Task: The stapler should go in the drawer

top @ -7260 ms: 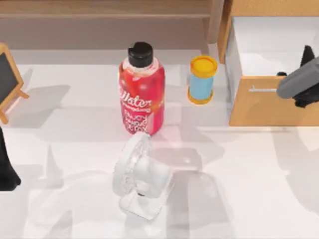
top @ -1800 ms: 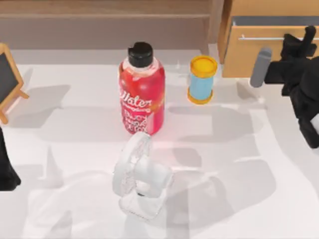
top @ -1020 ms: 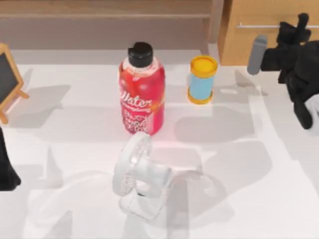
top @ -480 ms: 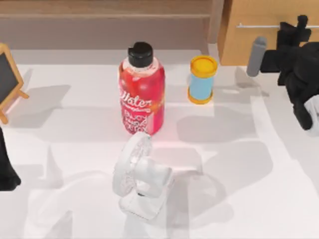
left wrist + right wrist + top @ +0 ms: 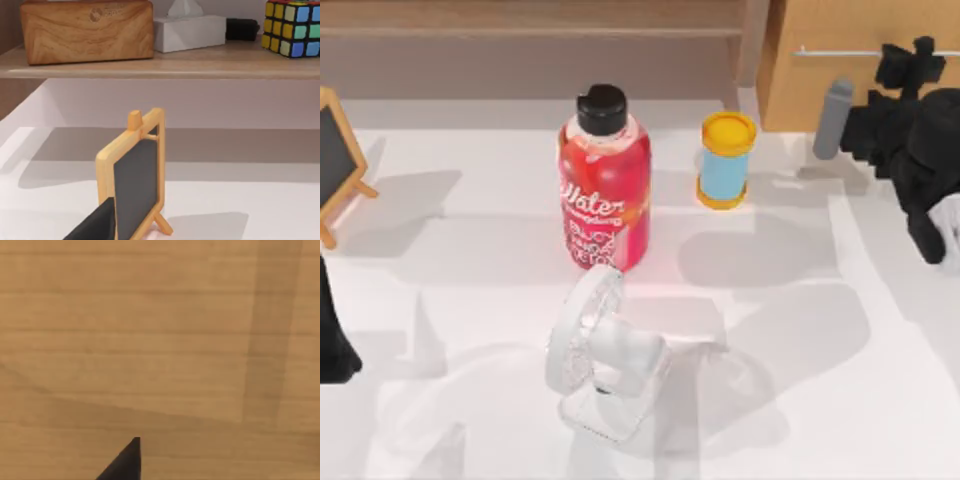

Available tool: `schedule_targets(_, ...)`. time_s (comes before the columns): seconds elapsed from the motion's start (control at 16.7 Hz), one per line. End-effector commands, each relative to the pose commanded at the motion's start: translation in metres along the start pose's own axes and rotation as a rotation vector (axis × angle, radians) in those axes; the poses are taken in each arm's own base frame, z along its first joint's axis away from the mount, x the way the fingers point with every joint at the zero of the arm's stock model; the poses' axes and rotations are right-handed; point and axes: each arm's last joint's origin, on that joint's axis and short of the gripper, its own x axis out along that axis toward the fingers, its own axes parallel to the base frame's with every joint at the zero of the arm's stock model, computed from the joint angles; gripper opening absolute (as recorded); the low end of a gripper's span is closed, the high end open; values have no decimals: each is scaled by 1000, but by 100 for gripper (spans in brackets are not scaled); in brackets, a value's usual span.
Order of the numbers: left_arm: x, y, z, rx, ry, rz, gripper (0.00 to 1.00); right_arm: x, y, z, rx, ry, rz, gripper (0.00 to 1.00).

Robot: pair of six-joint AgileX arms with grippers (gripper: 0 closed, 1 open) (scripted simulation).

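One red bottle (image 5: 604, 180) on the counter (image 5: 800, 360) reads "Water"; beside it stand one yellow-capped jar (image 5: 725, 160) and one white fan (image 5: 600, 355). The drawer (image 5: 840, 60) is pushed in at the counter's back right. The right gripper (image 5: 905, 70) sits against the drawer front; I cannot tell how far open it is.

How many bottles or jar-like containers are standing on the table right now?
2: a red bottle with a black cap at the table's middle, and a small blue jar with a yellow lid to its right, near the closed drawer.
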Motion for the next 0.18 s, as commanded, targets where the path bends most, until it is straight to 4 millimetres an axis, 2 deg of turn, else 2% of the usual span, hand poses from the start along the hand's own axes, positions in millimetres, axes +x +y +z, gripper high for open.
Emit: schedule_targets(0.18, 0, 0, 0, 0, 0, 0, 100, 0, 0, 0, 0, 0, 0, 100)
